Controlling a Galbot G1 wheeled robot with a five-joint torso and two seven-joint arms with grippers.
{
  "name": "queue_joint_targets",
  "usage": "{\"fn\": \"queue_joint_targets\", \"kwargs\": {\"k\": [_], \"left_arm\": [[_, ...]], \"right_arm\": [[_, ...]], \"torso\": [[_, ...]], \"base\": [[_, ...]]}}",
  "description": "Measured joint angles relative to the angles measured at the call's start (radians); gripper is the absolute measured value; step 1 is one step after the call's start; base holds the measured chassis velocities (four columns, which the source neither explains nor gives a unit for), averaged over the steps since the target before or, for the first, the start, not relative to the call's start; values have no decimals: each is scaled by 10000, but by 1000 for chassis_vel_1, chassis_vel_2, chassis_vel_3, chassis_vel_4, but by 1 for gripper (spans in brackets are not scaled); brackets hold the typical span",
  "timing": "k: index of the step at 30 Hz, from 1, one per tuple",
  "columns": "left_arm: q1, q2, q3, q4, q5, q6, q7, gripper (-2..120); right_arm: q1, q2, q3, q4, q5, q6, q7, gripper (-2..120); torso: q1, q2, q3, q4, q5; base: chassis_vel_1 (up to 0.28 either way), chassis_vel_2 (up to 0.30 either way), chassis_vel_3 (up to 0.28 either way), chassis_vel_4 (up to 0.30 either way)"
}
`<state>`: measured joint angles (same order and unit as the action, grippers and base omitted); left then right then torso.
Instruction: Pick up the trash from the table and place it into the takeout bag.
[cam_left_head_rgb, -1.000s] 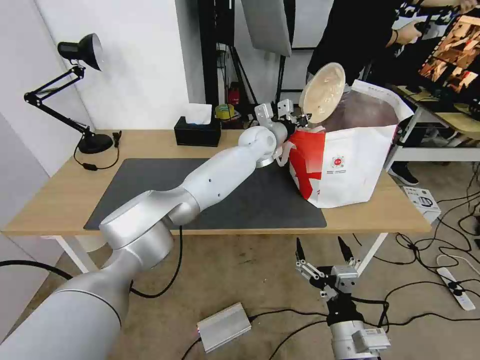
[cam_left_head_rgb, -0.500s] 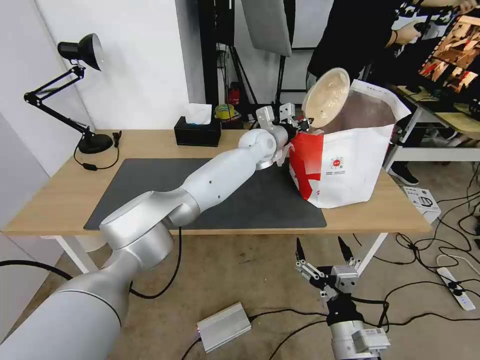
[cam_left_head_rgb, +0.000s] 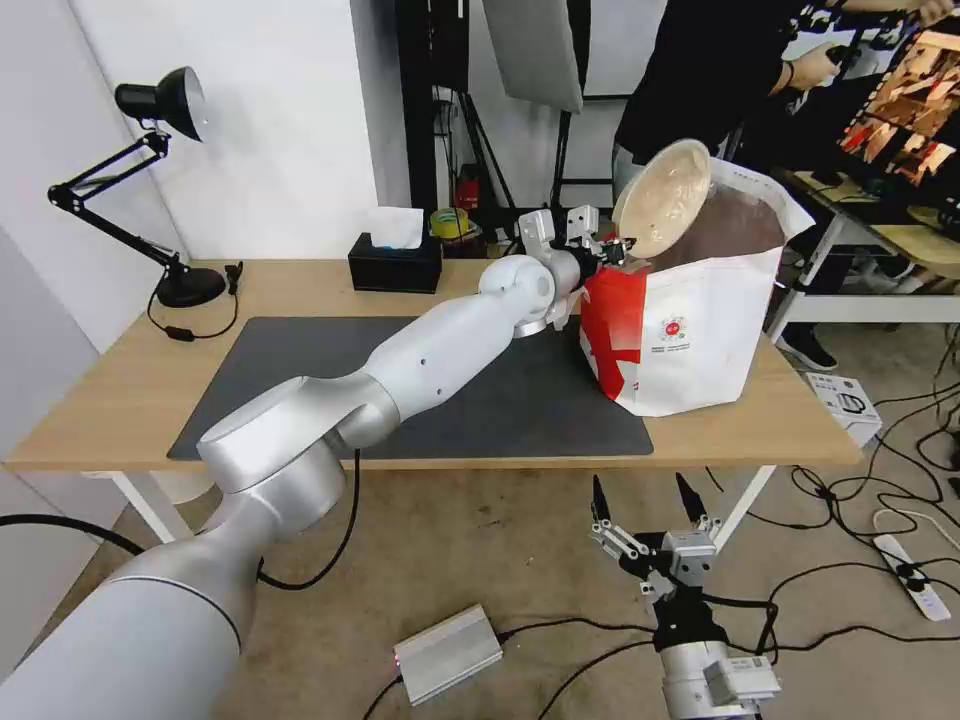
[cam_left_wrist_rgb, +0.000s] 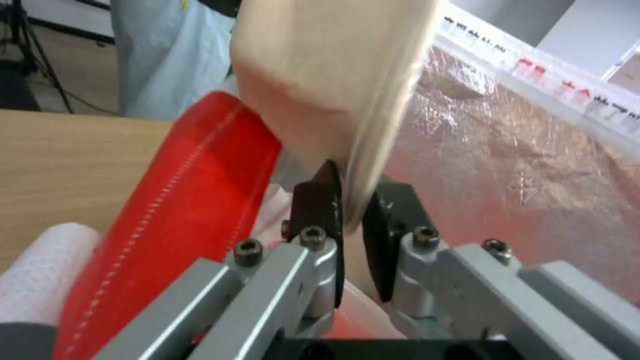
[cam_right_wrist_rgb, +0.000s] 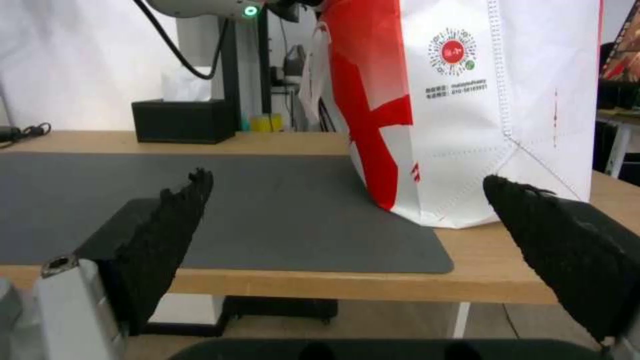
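My left gripper (cam_left_head_rgb: 612, 247) is starting to open on the rim of the beige pulp bowl (cam_left_head_rgb: 662, 196), one piece of the trash, and holds it tilted on edge over the open mouth of the takeout bag (cam_left_head_rgb: 700, 330). In the left wrist view the black fingertips (cam_left_wrist_rgb: 320, 197) have the bowl (cam_left_wrist_rgb: 333, 75) between them, with the bag's red side panel (cam_left_wrist_rgb: 180, 210) on one side and its silver foil lining (cam_left_wrist_rgb: 507, 155) on the other. The bag stands at the right end of the table (cam_left_head_rgb: 100, 400). My right gripper (cam_left_head_rgb: 645, 500) is held open in front of the table, a little above the height of its top.
A black tissue box (cam_left_head_rgb: 395, 262) sits at the table's back edge and a black desk lamp (cam_left_head_rgb: 150, 180) at its left end. The dark grey mat (cam_left_head_rgb: 290, 370) covers the middle. A person stands behind the bag. Cables and a silver box (cam_left_head_rgb: 447, 652) lie on the floor.
My left gripper has carried the bowl to the right and slightly down, so it now stands further over the bag's mouth. The right arm has not moved.
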<state>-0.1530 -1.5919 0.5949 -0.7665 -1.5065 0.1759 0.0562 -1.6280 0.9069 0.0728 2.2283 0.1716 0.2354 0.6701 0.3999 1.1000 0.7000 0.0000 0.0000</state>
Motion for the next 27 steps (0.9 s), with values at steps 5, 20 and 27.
{"fn": "queue_joint_targets", "kwargs": {"k": [5,20,27], "left_arm": [[-57,2,109,2,231,-31,7,29],[-251,-1,212,16,382,-107,-35,84],[-272,-4,318,10,441,-212,-55,99]], "right_arm": [[0,0,0,0,0,0,0,100],[0,0,0,0,0,0,-1,100],[0,0,0,0,0,0,0,100]], "torso": [[0,0,0,0,0],[0,0,0,0,0],[0,0,0,0,0]], "base": [[0,0,0,0],[0,0,0,0],[0,0,0,0]]}}
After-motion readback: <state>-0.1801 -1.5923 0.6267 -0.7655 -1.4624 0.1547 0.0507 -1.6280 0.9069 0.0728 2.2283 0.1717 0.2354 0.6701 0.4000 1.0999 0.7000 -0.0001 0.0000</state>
